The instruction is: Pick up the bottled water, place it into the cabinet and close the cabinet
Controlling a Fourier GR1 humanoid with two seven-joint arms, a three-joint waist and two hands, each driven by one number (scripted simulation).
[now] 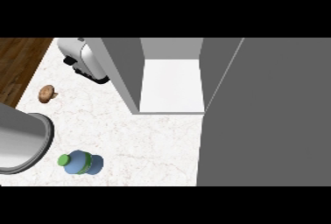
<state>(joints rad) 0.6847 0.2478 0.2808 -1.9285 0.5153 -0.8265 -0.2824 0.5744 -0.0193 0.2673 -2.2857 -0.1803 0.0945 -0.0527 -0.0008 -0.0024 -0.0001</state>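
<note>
I am looking steeply down at a pale marble counter (149, 140). Neither of my hands shows in this view, so I cannot tell how their fingers are set, and nothing is being held that I can see.

The bottled water (81, 162) stands upright toward seven o'clock, near the counter's front edge. From above I see its green cap and blue, rounded body. It stands alone, with bare counter on its right side, which I judge leaves room for a hand to close round it from that side.

The cabinet (169, 87) sits at about twelve o'clock, its white inner floor visible between grey side walls, so it is open and ready to take the bottle. A large grey panel, which I take to be its door (265, 113), fills the view from one to five o'clock, swung outward. It would need swinging back to finish the job.

At nine o'clock, a grey metal pot (22, 142) stands just left of the bottle, apart from it. A small brown mushroom (47, 93) lies at ten o'clock, and a white toaster (84, 59) stands at eleven o'clock, beside the cabinet's left wall.

I judge the task has not begun: the bottle is well apart from the cabinet.
</note>
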